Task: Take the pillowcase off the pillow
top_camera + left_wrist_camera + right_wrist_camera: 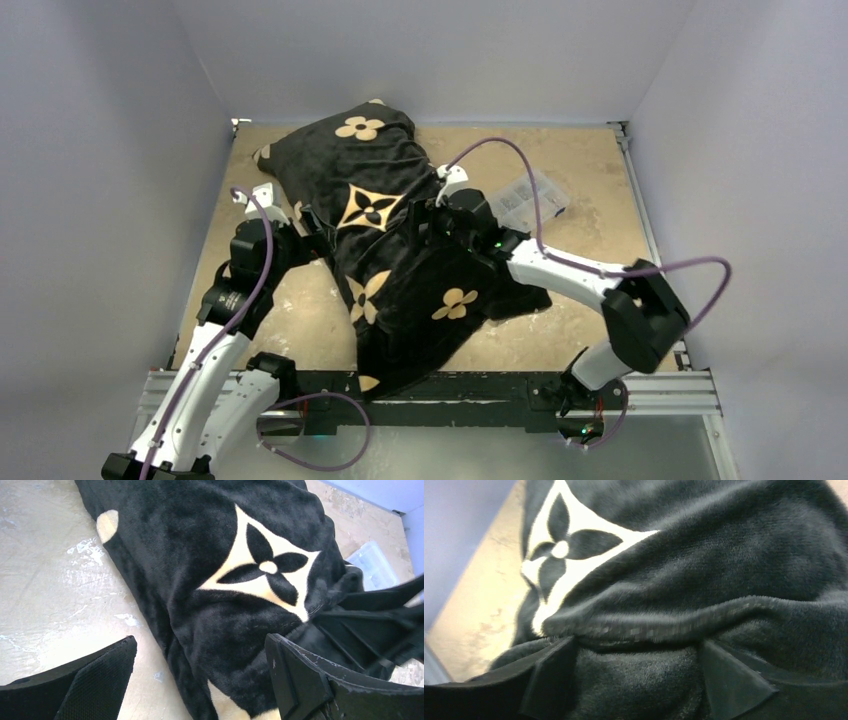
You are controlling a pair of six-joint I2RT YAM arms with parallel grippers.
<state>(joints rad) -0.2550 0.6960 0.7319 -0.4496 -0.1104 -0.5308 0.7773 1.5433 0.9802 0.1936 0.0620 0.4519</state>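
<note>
Fingers (pixel 95 680) of the left gripper (pixel 200 642) are standing wide apart near the left edge of the desk (pixel 300 330), gripping nothing. One finger is hanging over bare tan desk top and the other over black plush, so that the left flank of the pillowcase (pixel 400 270) is lying in the gap between them. The pillowcase is stretching diagonally across the middle of the desk, its plump end reaching toward the far left corner and its flatter end spilling over the near edge. A tan four-point star motif (pixel 370 210) is facing up close to both grippers, and a tan flower motif (pixel 360 127) is showing nearer the far edge. The pillow is not showing in any view, since black cover is hiding whatever is filling the bulging far half. Just right of the star, the right gripper (pixel 638 645) is pressing down into the cover with its jaws also spread wide. A thick fold of plush is bunching up between and above its fingers, which are not closed on it. Farther right, toward the far right corner, a clear plastic box (pixel 525 200) is sitting on the desk just beside the right arm's purple cable (pixel 540 210).
</note>
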